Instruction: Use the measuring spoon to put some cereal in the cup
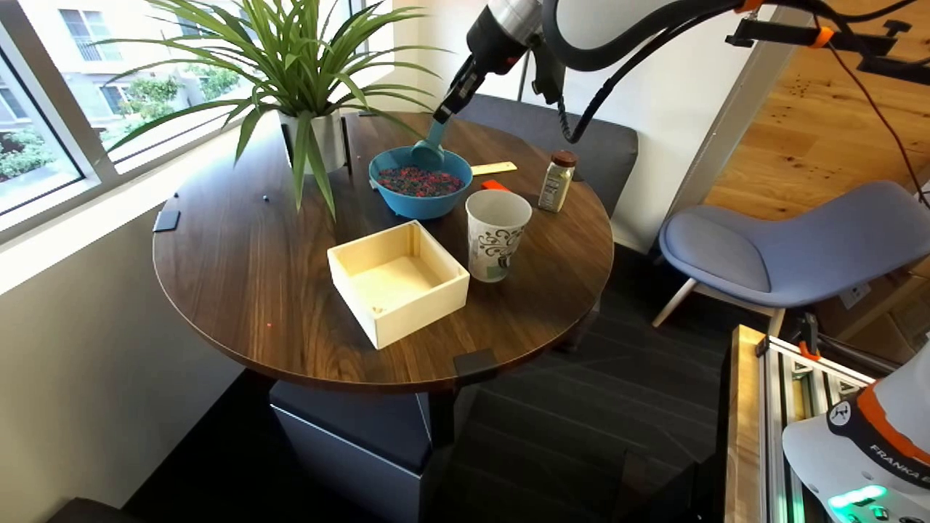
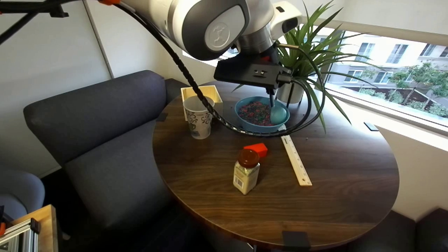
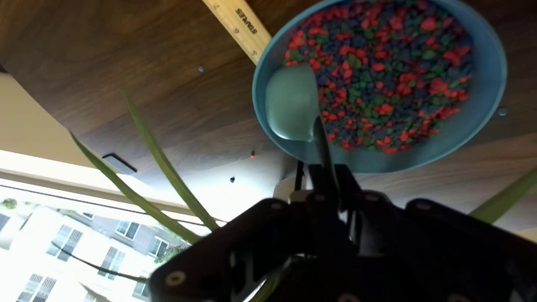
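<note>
The teal measuring spoon [image 1: 429, 155] hangs with its handle up and its round scoop inside the blue bowl [image 1: 425, 207]. My gripper [image 3: 333, 172] is shut on the handle, above the bowl's rim. In the wrist view the scoop of the spoon [image 3: 292, 102] lies over the bowl's side, at the edge of the red, green and dark cereal [image 3: 386, 75]; whether it holds any pieces I cannot tell. Beside the bowl, the whitish patterned cup [image 1: 496, 232] stands upright in both exterior views, apart from the gripper [image 2: 271, 92]; the wrist view does not show it.
A square wooden box [image 1: 425, 312] sits near the cup. Around the bowl are a ruler [image 2: 295, 157], a red block [image 2: 257, 149] and a brown-capped jar [image 2: 246, 171]. Leaves of a potted plant [image 1: 312, 138] reach close to the arm. A black cable [image 2: 231, 127] loops below the wrist.
</note>
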`<state>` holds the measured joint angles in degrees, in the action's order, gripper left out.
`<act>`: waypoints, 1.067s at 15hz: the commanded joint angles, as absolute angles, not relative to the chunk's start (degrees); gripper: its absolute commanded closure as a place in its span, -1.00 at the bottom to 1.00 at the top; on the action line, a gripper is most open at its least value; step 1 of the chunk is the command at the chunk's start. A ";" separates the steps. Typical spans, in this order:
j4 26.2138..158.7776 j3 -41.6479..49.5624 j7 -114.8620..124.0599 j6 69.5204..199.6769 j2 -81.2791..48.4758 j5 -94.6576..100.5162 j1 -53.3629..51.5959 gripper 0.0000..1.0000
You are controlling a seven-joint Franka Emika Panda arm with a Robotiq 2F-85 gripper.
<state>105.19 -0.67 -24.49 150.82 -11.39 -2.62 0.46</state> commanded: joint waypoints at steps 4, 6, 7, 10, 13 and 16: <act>103.89 -3.87 -27.02 134.45 -10.59 -7.75 1.76 0.95; 101.96 -4.48 -28.78 128.70 -11.18 -12.72 2.52 0.95; 100.84 -4.35 -28.93 126.29 -11.61 -14.76 2.89 0.95; 98.03 -3.49 -27.88 118.66 -12.46 -20.88 4.17 0.95; 95.92 -2.77 -26.88 112.42 -13.43 -26.80 6.03 0.95; 94.91 -2.13 -25.96 108.15 -14.24 -33.17 7.94 0.95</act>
